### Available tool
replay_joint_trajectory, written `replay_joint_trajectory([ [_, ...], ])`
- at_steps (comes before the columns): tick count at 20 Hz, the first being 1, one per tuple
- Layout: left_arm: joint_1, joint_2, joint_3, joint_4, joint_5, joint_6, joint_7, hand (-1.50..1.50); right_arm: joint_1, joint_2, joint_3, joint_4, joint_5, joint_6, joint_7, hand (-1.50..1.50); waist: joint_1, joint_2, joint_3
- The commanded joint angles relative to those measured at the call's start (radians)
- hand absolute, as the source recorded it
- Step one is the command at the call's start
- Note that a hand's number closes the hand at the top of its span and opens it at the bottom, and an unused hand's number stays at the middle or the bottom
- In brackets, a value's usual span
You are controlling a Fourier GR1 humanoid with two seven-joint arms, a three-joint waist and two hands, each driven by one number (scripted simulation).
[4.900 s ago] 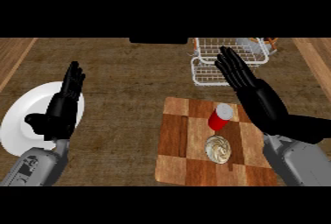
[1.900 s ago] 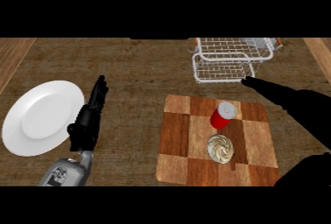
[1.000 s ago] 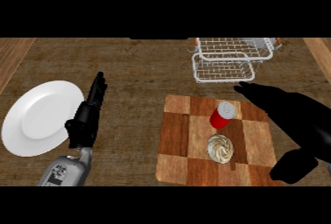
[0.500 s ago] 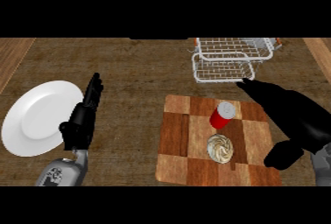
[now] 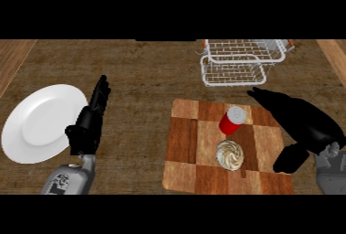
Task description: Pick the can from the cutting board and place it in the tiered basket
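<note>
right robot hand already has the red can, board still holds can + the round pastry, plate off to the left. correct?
Not quite. In the head view the right robot hand is open beside the red can, not holding it; the can stands free on the cutting board. The rest holds: the round pastry is on the board and the plate lies to the left.

You see the red cylindrical can (image 5: 233,120) upright on the checkered wooden cutting board (image 5: 186,155) beside a cream swirled item (image 5: 230,154), your right hand (image 5: 304,128) open just right of it, the white wire tiered basket (image 5: 236,61) beyond, and your left hand (image 5: 89,123) open beside the round white plate (image 5: 37,123).
</note>
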Motion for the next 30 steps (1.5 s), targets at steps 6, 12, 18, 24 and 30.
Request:
replay_joint_trajectory([
  [6, 0.043, -0.009, 0.029, -0.046, -0.03, -0.041, 0.01, 0.0, 0.02, 0.112, -0.001, 0.078, 0.135, -0.023, -0.117, -1.5, 0.001, 0.0, 0.0],
  [12, 0.002, -0.022, 0.068, -0.003, -0.037, -0.068, 0.01, 0.0, 0.001, 0.182, -0.034, 0.052, 0.129, 0.062, -0.076, -1.5, -0.002, 0.0, 0.0],
  [18, 0.085, -0.044, 0.046, -0.079, -0.058, -0.078, 0.003, 0.0, 0.024, 0.183, -0.075, 0.08, 0.168, 0.088, -0.136, -1.5, 0.0, -0.001, 0.0],
  [24, 0.037, -0.085, 0.055, 0.012, -0.095, -0.057, -0.036, 0.0, -0.041, 0.222, -0.086, 0.253, 0.254, 0.018, -0.216, -1.5, 0.001, 0.0, 0.0],
  [30, 0.015, -0.076, 0.08, -0.04, -0.082, -0.096, 0.026, 0.0, -0.045, 0.27, -0.083, 0.276, 0.299, 0.025, -0.211, -1.5, 0.0, 0.0, 0.0],
])
